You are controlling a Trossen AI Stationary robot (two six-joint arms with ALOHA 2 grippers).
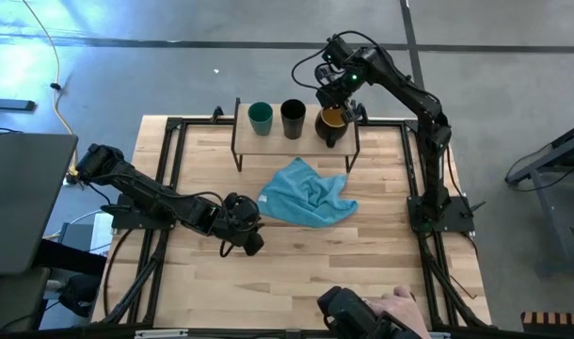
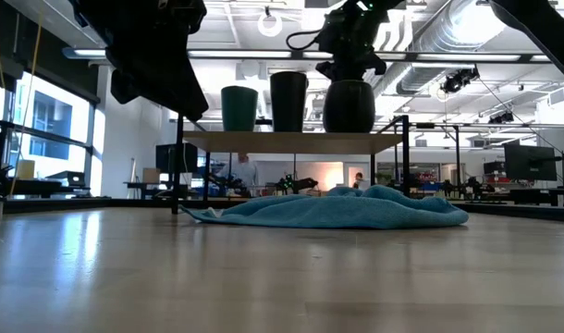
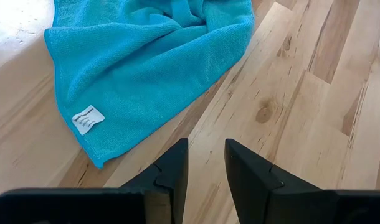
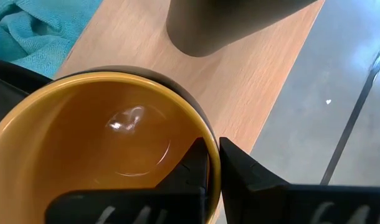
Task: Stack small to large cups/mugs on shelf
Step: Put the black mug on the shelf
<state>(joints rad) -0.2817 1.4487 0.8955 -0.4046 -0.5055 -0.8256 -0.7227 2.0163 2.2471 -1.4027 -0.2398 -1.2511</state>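
On the light-wood shelf (image 1: 268, 141) (image 2: 291, 141) three cups stand in a row on their bases: the small teal cup (image 1: 260, 118) (image 2: 239, 107), the black cup (image 1: 293, 119) (image 2: 288, 100), and the dark mug with yellow-orange inside (image 1: 332, 122) (image 2: 349, 106) (image 4: 109, 137). My right gripper (image 1: 341, 102) (image 4: 212, 165) is above the mug, shut on its rim. My left gripper (image 1: 247, 234) (image 3: 205, 158) hovers over the tabletop beside a blue cloth (image 1: 308, 193), a little open and empty. My right gripper holds the mug by its rim (image 4: 210, 140), on the side toward the table's far edge. One finger (image 4: 193, 165) is inside the mug and one (image 4: 243, 171) outside. The fingers come from above, pointing down. The mug stands upright with its base on the shelf board.
The crumpled blue cloth (image 2: 347, 208) (image 3: 146, 56) lies on the tabletop just in front of the shelf. Black frame rails (image 1: 174, 169) run along the table's edges. A person's hand (image 1: 397, 303) and a dark device show at the near edge.
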